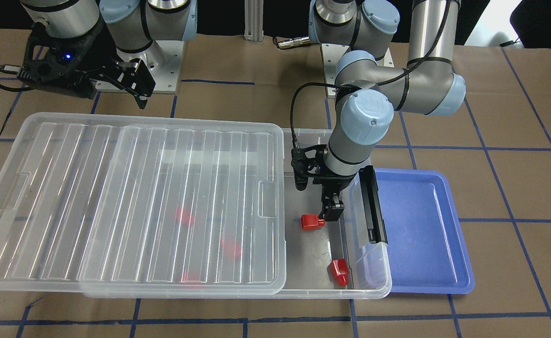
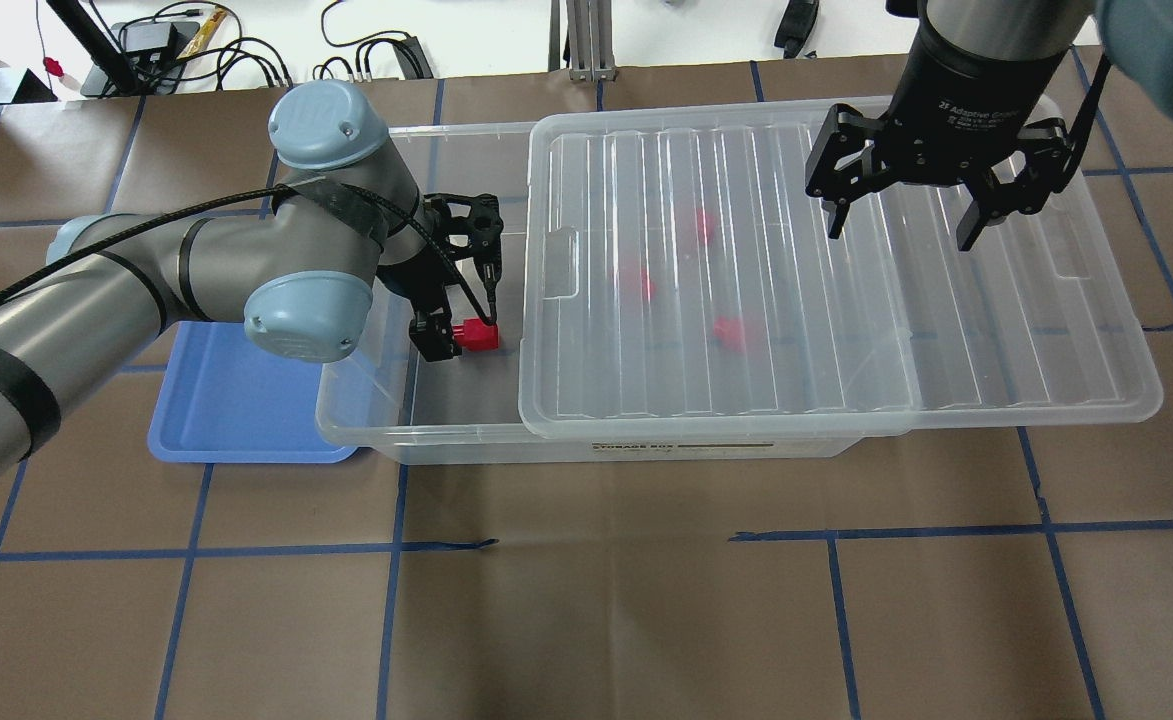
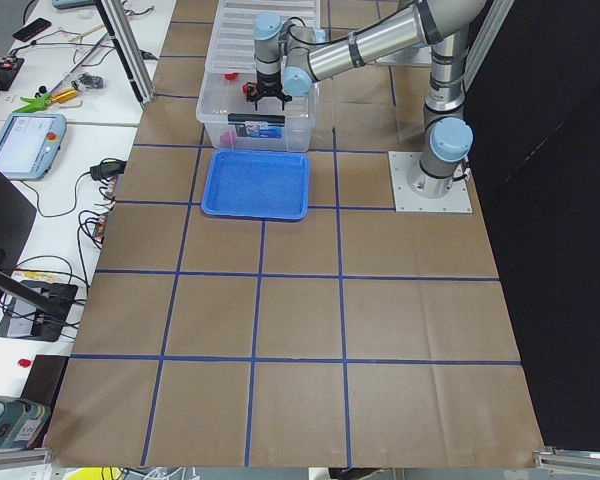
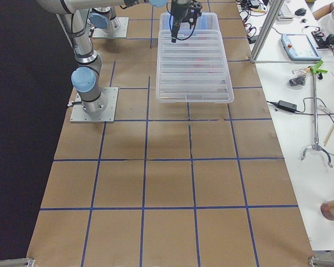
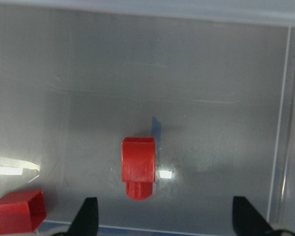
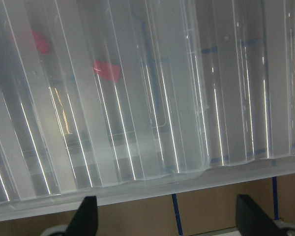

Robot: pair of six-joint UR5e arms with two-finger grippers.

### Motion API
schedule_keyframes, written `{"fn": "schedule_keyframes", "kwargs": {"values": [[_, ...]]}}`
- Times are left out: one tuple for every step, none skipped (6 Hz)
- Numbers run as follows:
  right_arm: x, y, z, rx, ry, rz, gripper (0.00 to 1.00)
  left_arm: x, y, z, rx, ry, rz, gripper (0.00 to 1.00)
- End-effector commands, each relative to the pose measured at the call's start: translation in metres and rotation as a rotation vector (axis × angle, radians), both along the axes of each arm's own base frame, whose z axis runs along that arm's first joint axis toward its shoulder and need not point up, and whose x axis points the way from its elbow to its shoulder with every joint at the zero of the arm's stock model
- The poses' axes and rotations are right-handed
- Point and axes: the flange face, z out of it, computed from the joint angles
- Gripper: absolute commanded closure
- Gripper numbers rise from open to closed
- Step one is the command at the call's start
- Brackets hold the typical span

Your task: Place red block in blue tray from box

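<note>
ok so the left pincer [image 5: 164,221] is spread wide, down inside the box [image 1: 313,291], not gripping anything rn. Wrist cam shows the red block [image 5: 138,169] flat on the box floor btw the two fingers [image 5: 88,216], closer to the 9 o'clock one, stub pointing to 6. Can't tell if a fingertip actually touches it. The right pincer [image 2: 898,232] is wide open too, hanging over the lid [image 2: 826,280] w/ nothing in it. From the front cam the lid is slid toward 9 o'clock, so only the 3 o'clock end of the box is uncovered. The blue tray [image 1: 421,225] sits on the counter [image 1: 515,281] just beside that end, next to the black latch bar [image 1: 374,206]. Count: 5 red blocks, all in the box. That's the one btw the fingers, a 2nd block [image 1: 340,272] at its 5 o'clock in the open part, and 3 blurry red ones [image 1: 230,249] under the lid. 1 tray, 1 box, 1 lid, 2 pincers.
</note>
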Motion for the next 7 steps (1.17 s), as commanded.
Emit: {"fn": "schedule_keyframes", "kwargs": {"values": [[0.0,0.0,0.0,-0.001,0.0,0.0,0.0,-0.003,-0.012,-0.039,0.008,0.011,0.0,0.04],[0.0,0.0,-0.003,0.003,0.0,0.0,0.0,-0.004,-0.014,-0.055,0.011,0.007,-0.001,0.04],[0.0,0.0,-0.003,0.003,0.002,0.002,0.0,-0.003,-0.018,-0.06,-0.012,0.011,0.0,0.06],[0.0,0.0,-0.004,0.006,0.002,0.002,0.0,-0.004,-0.018,-0.07,0.003,0.01,0.0,0.09],[-0.001,0.0,-0.005,0.006,0.002,0.0,0.0,-0.003,-0.019,-0.069,0.003,0.005,0.001,0.3],[-0.001,0.0,-0.005,0.006,0.002,0.0,0.0,-0.002,-0.018,-0.067,0.001,-0.002,0.004,0.7],[-0.001,0.0,-0.005,0.006,0.002,0.0,0.0,-0.002,-0.018,-0.055,-0.016,-0.003,0.008,0.9]]}}
